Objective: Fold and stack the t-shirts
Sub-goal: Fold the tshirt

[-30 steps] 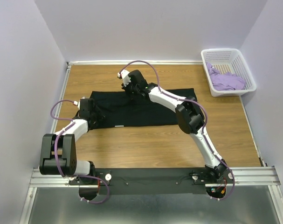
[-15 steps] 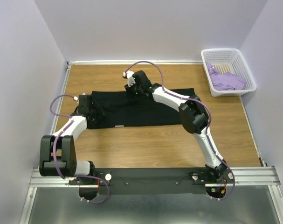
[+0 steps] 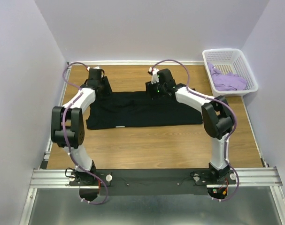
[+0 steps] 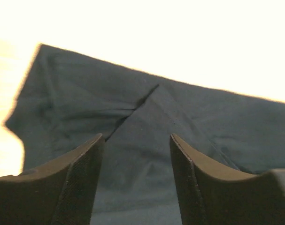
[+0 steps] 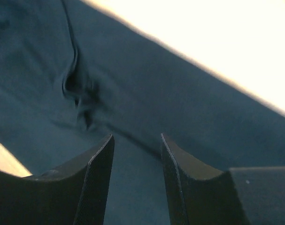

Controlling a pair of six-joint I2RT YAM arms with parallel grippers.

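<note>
My left hand (image 4: 136,138) and right hand (image 5: 137,137) hover open, empty; I should pinch the black cloth t-shirt (image 3: 142,112) beneath them evenly.

1. The top external camera looked down from above and behind the arm bases toward the far wall, taking in the whole table (image 3: 151,150) from a distance, with the white basket (image 3: 229,70) at its far right corner.
2. The left wrist camera sat close over the black t-shirt (image 4: 147,136) near the table's far left corner, looking past the left gripper's fingers (image 4: 76,187).
3. The right wrist camera looked past the right gripper's fingers (image 5: 62,197), very near the same shirt by the far edge.
4. All three views shared that shirt.
</note>
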